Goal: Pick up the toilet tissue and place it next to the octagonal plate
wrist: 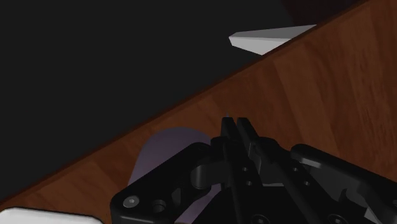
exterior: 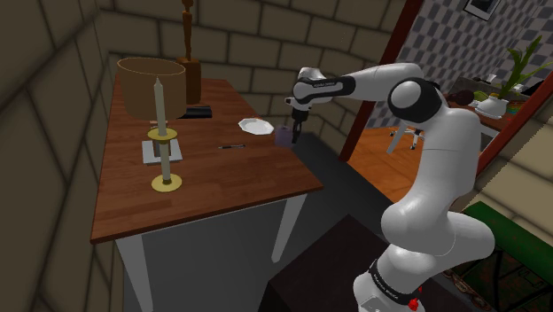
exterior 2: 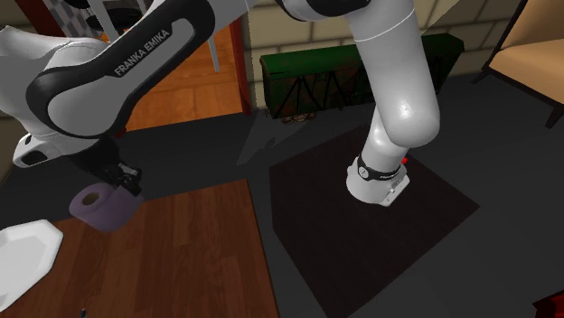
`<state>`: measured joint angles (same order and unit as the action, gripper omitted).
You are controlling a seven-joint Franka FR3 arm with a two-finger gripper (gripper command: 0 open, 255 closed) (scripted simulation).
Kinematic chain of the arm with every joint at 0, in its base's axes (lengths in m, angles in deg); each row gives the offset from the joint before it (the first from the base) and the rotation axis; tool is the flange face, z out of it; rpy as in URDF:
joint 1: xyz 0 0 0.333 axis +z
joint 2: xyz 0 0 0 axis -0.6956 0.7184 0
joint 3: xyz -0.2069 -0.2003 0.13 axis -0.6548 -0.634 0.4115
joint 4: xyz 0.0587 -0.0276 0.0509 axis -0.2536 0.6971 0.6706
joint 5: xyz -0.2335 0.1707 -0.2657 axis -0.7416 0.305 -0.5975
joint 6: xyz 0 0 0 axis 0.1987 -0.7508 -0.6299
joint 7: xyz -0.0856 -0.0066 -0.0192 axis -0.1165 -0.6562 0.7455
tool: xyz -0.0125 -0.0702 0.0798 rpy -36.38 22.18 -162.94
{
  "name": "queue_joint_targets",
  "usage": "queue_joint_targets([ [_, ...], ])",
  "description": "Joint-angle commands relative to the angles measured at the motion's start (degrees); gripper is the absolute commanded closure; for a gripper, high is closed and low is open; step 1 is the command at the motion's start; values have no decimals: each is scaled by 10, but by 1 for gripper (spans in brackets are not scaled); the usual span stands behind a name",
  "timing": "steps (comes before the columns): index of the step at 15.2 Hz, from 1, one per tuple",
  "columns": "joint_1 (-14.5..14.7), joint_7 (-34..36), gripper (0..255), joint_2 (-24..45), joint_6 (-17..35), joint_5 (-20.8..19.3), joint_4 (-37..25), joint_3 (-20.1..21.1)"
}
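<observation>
The black gripper (exterior: 296,129) (exterior 2: 123,179) has its fingers drawn nearly together, beside the pale purple toilet tissue (exterior: 283,136) (exterior 2: 98,208) (wrist: 167,151). The roll stands upright near the edge of the wooden table (exterior: 221,177) (exterior 2: 181,257), near the white octagonal plate (exterior: 256,127) (exterior 2: 23,257) without touching it; a candlestick (exterior: 165,151) stands well apart

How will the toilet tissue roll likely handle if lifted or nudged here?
The pale purple toilet tissue is a hollow-cored cylinder, so probably light and squashable. Tipped sideways it would likely roll, and the table edge is close, so it might fall.
</observation>
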<state>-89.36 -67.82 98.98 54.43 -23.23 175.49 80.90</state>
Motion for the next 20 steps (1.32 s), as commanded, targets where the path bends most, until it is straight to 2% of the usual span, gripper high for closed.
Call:
queue_joint_targets([
  [1,-1,-2,255,-7,-14,4,-8,3],
  [20,7,-18,255,-37,-142,25,-113,16],
])
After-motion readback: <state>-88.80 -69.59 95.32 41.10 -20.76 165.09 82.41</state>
